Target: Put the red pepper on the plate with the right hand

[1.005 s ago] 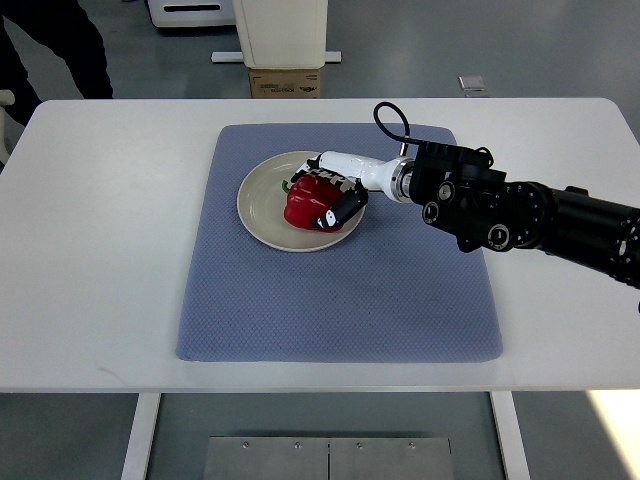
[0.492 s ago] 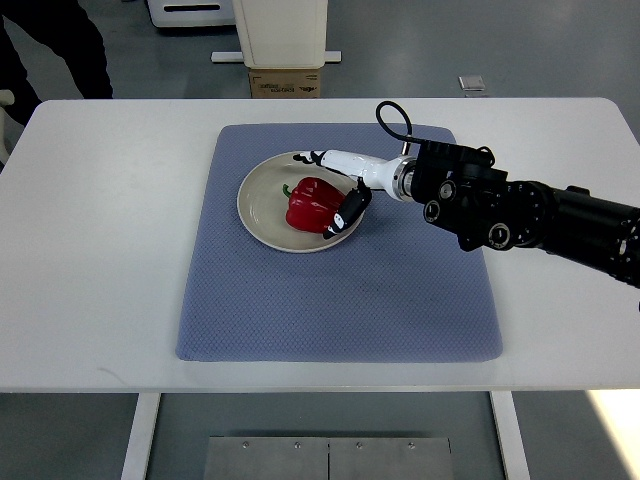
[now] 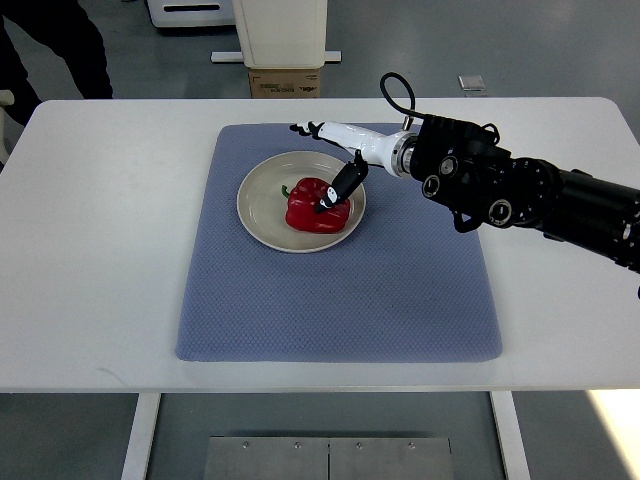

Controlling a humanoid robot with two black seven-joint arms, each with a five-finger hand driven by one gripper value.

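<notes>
- Lying on the plate [image 3: 262, 205], the pepper [image 3: 315, 207] sits toward the plate's right side, its green stem pointing left; bare plate shows to its left and far side.
- The right hand [image 3: 335, 160] hangs over the plate's far right rim, released: its fingers are spread and grasp nothing. One dark-tipped finger [image 3: 338, 188] reaches down over the pepper's top right; whether it touches the skin I cannot tell. The other fingertips point left past the plate's far edge, over the mat [image 3: 340, 290].
- The right arm [image 3: 520, 195] enters from the picture's right edge and crosses the mat's far right corner, hiding it. A black cable loops up from the wrist.
- The mat's near half is bare, giving open room on the robot's side of the plate. A narrower strip of mat shows left of the plate.
- The table [image 3: 100, 250] is bare on both sides of the mat; its near edge runs across the picture's lower part.
- Beyond the far edge, a box [image 3: 285, 83] stands on the floor, partly hidden by the table; its print is too small to read.
- A person [image 3: 55, 45] in dark clothing is cut off at the top left corner.
</notes>
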